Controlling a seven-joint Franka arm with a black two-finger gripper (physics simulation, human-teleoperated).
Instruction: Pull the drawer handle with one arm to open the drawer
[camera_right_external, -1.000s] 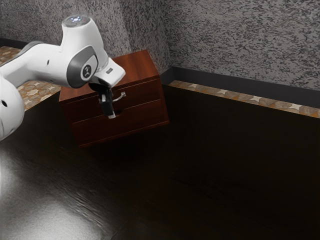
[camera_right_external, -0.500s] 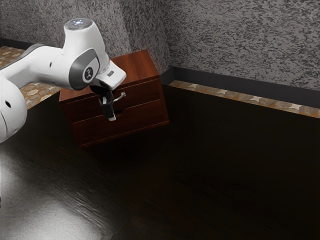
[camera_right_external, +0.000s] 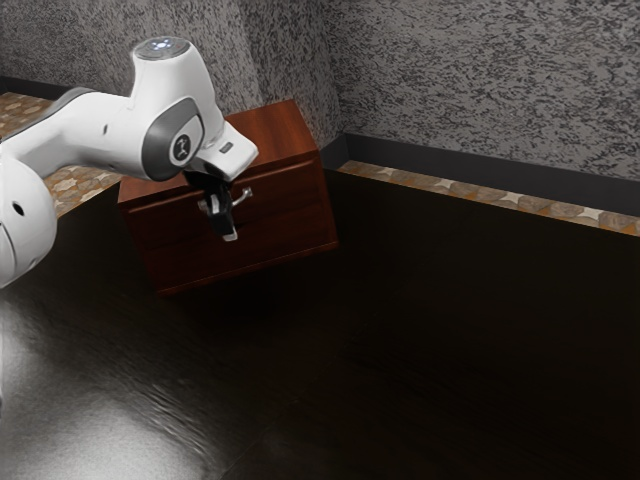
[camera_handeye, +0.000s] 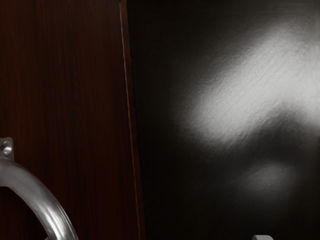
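Note:
A red-brown wooden cabinet (camera_right_external: 270, 130) stands on the dark table against the wall. Its upper drawer (camera_right_external: 285, 185) stands slightly out from the front and carries a curved metal handle (camera_right_external: 241, 192). My black gripper (camera_right_external: 228, 228) hangs down in front of that drawer, right at the handle's near end, and appears open. In the wrist view the handle (camera_handeye: 45, 200) curves up close beside my hand against the drawer front (camera_handeye: 65, 100), and one fingertip (camera_handeye: 262, 237) peeks in, well apart from the handle.
A lower drawer (camera_right_external: 250, 250) sits under the upper one. The dark glossy table (camera_right_external: 400, 350) spreads to the exterior view's right and front. Grey textured walls (camera_right_external: 480, 70) with a patterned strip (camera_right_external: 480, 193) close the back.
My hand has shifted slightly toward the exterior view's right, closer along the handle. The drawer front has moved slightly outward.

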